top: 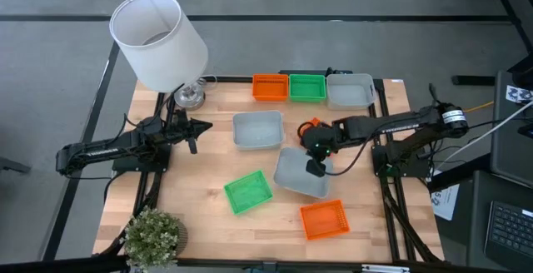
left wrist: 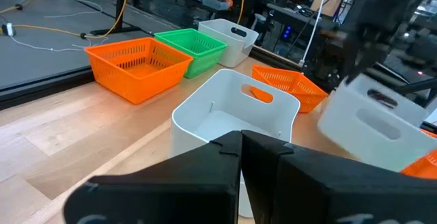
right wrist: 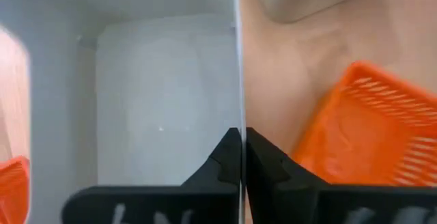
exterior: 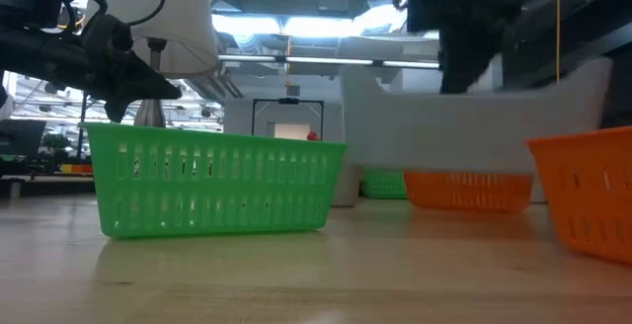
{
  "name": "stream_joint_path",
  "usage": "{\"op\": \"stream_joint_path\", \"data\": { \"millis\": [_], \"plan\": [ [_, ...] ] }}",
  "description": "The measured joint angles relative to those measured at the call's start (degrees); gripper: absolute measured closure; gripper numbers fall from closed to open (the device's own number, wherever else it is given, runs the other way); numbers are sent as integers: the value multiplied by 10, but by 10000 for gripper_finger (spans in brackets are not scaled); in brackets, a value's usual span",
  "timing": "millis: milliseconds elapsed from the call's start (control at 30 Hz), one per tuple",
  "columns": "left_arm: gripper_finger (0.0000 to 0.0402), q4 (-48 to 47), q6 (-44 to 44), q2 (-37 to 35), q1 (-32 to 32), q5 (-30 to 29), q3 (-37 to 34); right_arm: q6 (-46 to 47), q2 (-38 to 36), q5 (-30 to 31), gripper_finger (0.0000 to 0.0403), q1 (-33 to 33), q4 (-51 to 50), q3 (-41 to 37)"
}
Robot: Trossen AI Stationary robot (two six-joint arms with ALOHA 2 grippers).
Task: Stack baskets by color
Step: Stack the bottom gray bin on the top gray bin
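Observation:
A pale grey basket point(top: 296, 177) hangs tilted above the middle of the table with my right gripper point(top: 316, 166) shut on it. Another grey basket point(top: 257, 129) rests on its base just left of it. An orange basket point(top: 269, 86), a green one point(top: 306, 86) and a grey one point(top: 350, 91) stand in a row at the far edge. A green basket point(top: 248, 192) and an orange basket point(top: 324, 219) sit near the front. One more orange basket point(top: 310, 126) shows partly under the right arm. My left gripper point(top: 198, 126) waits shut at the left. My right gripper pinches the grey basket's wall point(right wrist: 238, 87) on the side toward the table's far edge, one finger inside the basket and one outside, at the rim. The fingers come steeply from above. The basket point(exterior: 474, 126) hangs tilted, clear of the table.
A lamp with a white shade point(top: 158, 40) stands at the far left corner, a small potted plant point(top: 154, 235) at the near left corner. Bare wood lies between the front baskets and the middle grey basket.

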Motion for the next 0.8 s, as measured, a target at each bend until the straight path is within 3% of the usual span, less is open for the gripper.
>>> {"op": "stream_joint_path", "data": {
  "millis": [100, 267, 433, 800],
  "plan": [
    [401, 0, 0, 0, 0, 0, 0, -23, 0, 40, 401, 0, -83, 74],
    [401, 0, 0, 0, 0, 0, 0, -75, 0, 167, 402, -5, -217, 194],
    [401, 0, 0, 0, 0, 0, 0, -166, 0, 279, 402, -44, -275, 294],
    [401, 0, 0, 0, 0, 0, 0, -354, 0, 289, 403, -273, -292, 418]
  ]
}}
